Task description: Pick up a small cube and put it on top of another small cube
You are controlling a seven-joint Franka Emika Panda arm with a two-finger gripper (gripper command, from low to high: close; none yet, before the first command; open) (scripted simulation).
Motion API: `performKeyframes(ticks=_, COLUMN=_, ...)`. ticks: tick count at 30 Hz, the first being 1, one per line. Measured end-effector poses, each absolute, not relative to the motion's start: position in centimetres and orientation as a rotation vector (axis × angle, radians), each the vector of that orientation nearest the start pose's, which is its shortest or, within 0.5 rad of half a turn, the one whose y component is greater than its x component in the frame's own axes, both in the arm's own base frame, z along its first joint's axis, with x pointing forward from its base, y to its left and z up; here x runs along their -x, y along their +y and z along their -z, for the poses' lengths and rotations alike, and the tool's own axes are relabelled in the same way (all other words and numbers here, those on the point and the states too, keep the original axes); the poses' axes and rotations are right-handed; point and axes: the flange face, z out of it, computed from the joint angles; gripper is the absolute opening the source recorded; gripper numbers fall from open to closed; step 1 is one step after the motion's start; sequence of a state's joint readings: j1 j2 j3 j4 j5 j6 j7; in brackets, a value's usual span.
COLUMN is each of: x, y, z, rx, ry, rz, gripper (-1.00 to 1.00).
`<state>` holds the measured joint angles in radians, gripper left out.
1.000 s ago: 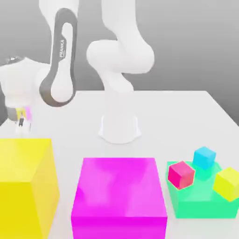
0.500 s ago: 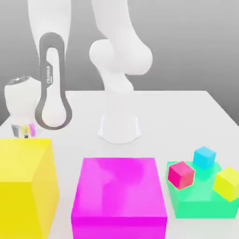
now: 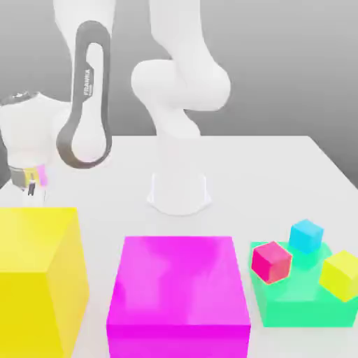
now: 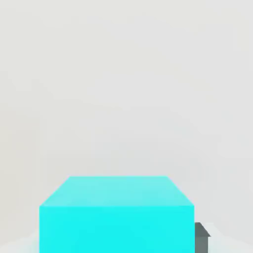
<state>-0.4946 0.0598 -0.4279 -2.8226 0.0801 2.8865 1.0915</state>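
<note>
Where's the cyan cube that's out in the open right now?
In the exterior view, the cyan cube sits at the right, on the green block's back edge, behind the red cube.

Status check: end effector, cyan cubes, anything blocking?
End effector shut on small cyan cube. Second small cyan cube by green block. Large magenta box, yellow box stand between.

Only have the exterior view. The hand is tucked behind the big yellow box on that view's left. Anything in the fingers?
Observer: Yes. The hand view has a small plain cyan cube right at the fingers.
Operator: Gripped?
Observer: Looks so. A dark grey finger sits against the cube's side, and the fingers are shut on it.
Operator: What's beyond it?
Observer: White tabletop.
</note>
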Motion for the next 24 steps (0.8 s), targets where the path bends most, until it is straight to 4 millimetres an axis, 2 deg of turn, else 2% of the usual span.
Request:
performKeyframes(ticks=2, x=-21.5, y=-29.6, z=-19.5, rx=1.572, ry=2.721, rz=0.007, gripper=-1.0)
performKeyframes(ticks=4, x=-22.5, y=-29.3, z=-19.6, rx=1.553, ry=2.727, rz=0.007, gripper=-1.0)
performKeyframes(ticks=13, x=-22.7, y=-33.7, z=-21.6, rx=1.53, ry=2.635, rz=0.099, gripper=-1.0)
performKeyframes(ticks=24, x=-23.7, y=-38.1, z=-24.5, rx=1.573, ry=2.44, rz=0.322, gripper=-1.0)
